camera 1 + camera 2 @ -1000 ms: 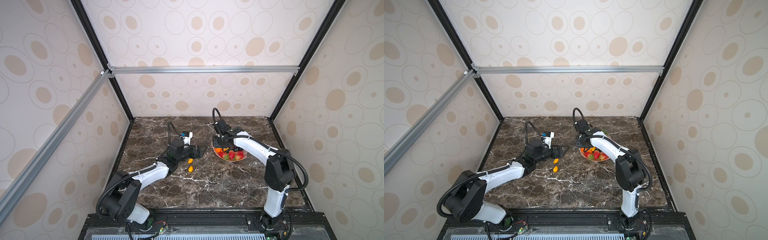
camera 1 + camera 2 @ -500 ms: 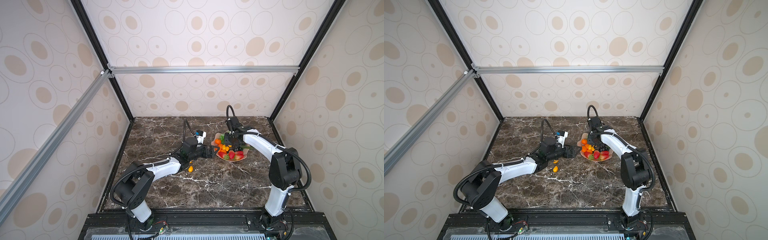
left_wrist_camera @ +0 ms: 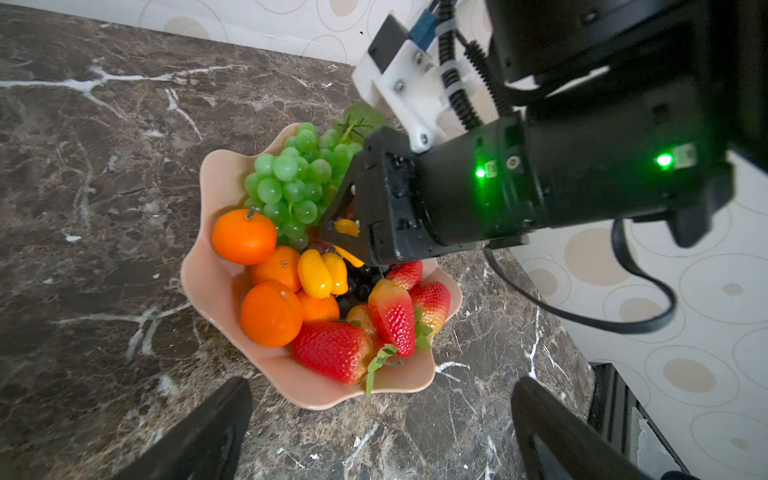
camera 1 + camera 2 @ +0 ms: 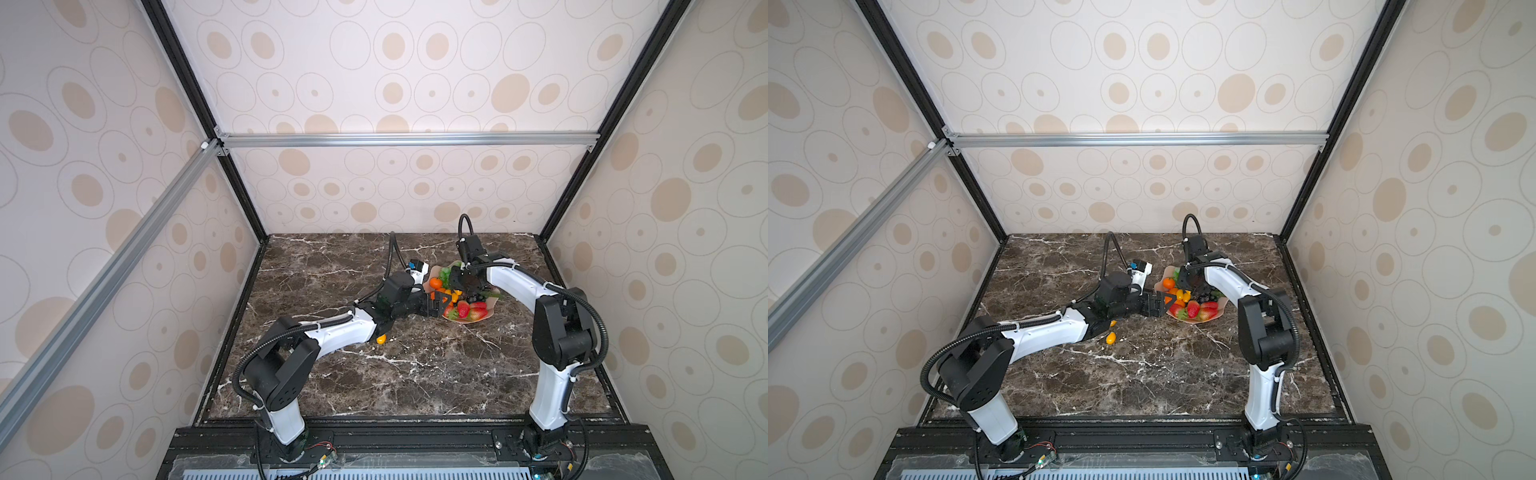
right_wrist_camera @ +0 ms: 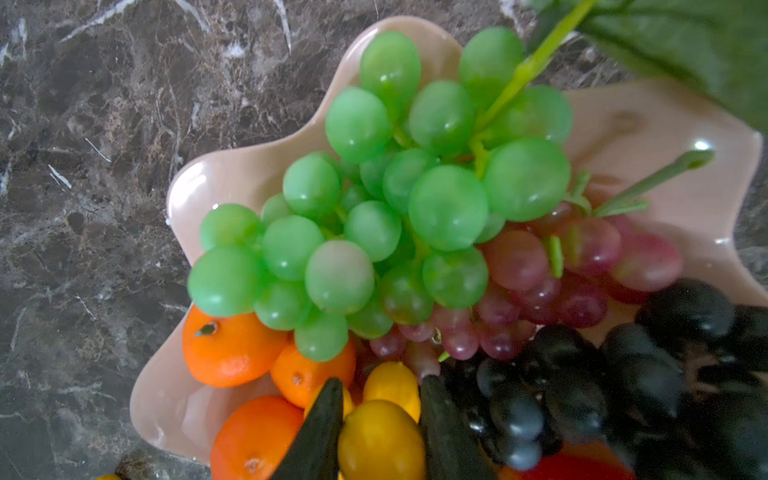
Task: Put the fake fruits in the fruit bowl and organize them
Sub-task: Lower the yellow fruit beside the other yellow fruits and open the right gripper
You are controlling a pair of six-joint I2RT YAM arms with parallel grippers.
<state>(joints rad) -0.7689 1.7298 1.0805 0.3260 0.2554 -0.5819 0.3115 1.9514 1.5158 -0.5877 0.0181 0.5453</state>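
Note:
The pale pink fruit bowl (image 3: 208,286) (image 4: 488,318) holds green grapes (image 3: 295,183), tangerines (image 3: 244,237), strawberries (image 3: 332,351), two kumquats (image 3: 322,274), red-purple grapes (image 5: 540,270) and black grapes (image 5: 582,386). My right gripper (image 5: 382,384) (image 4: 461,286) hangs over the middle of the bowl, shut on a yellow kumquat (image 5: 380,440). My left gripper (image 3: 382,386) (image 4: 1163,305) is open and empty, well above the table at the bowl's near-left rim. A loose kumquat (image 4: 380,339) lies on the table beside the left forearm. Another kumquat (image 4: 1113,323) peeks out from under that forearm.
The dark marble table (image 4: 415,374) is enclosed by patterned walls on three sides. The left arm stretches across the table's middle toward the bowl. The right arm arches in from the right, and its wrist cable (image 3: 582,316) hangs beside the bowl.
The left arm has reached rightward, bringing its open gripper from the loose kumquats up to the bowl's rim. The right gripper has shifted from the bowl's left edge to over its middle.

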